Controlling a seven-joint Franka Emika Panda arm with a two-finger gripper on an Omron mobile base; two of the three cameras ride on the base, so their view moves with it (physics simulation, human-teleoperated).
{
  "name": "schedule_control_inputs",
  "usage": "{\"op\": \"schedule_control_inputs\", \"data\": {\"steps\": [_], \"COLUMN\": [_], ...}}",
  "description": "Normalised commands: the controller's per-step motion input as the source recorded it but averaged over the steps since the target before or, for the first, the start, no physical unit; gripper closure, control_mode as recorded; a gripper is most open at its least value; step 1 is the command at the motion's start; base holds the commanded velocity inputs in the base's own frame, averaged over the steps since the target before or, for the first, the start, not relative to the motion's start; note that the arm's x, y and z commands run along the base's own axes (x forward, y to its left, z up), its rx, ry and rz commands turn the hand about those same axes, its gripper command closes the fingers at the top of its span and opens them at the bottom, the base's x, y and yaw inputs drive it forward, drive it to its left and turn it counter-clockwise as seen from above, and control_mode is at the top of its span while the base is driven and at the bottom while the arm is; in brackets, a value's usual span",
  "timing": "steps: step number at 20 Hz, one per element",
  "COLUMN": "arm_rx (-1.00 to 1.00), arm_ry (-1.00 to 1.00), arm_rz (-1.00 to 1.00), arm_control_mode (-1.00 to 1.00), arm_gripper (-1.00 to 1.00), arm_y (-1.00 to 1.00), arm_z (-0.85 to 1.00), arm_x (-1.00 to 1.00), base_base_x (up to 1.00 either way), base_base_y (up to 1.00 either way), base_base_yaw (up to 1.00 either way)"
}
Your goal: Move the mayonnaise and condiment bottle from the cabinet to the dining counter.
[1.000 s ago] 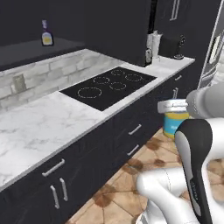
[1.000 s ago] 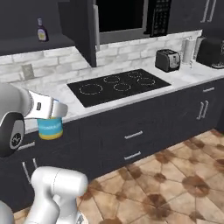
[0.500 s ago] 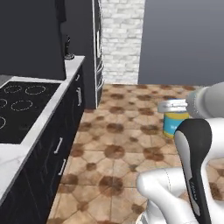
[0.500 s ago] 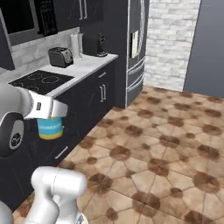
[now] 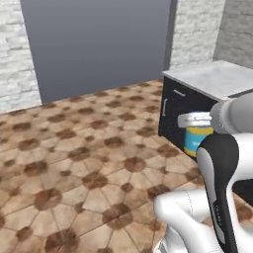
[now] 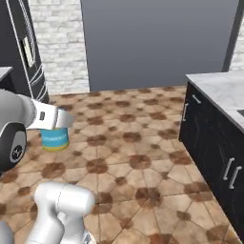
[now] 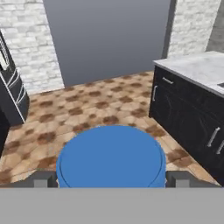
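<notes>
Mayonnaise jar: held between the two fingers of the end effector, carried in the air above the tiled floor. Upright in both base views.
Jar, lid: blue, round, on the jar; fills the lower middle of the hand view. Contents cannot be seen.
Jar, body: blue label band with a yellow strip at the bottom edge, seen below the fingers in the left base view and in the right base view.
End effector, state: jaws spread wide and clamped on the jar, one finger on each side of the lid, touching it. In the left base view it sits at, in the right base view at.
Dining bench: white, grey-veined marble top on dark base cabinets with silver bar handles; to the right in all three views. Jar is near it, not over it and not touching.
Bench surface: the part in view carries nothing.
Backdrop: plain grey wall flanked by pale brick.
Dark tall unit: stands at the left edge of the right base view, with a long pale handle; well apart from the jar.
</notes>
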Motion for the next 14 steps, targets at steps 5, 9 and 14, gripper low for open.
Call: {"op": "schedule_control_inputs", "data": {"steps": [5, 9, 14], "arm_rx": [0.00, 0.00, 0.00], "arm_ry": [0.00, 0.00, 0.00], "arm_rz": [0.00, 0.00, 0.00], "arm_control_mode": [1.00, 1.00, 1.00], "arm_gripper": [1.00, 1.00, 1.00], "arm_y": [0.00, 0.00, 0.00], "arm_z": [0.00, 0.00, 0.00], "arm_x": [0.00, 0.00, 0.00], "base_base_x": [0.00, 0.00, 0.00], "base_base_y": [-0.31, -0.39, -0.32], "base_base_yaw": [-0.88, -0.85, -0.82]}}
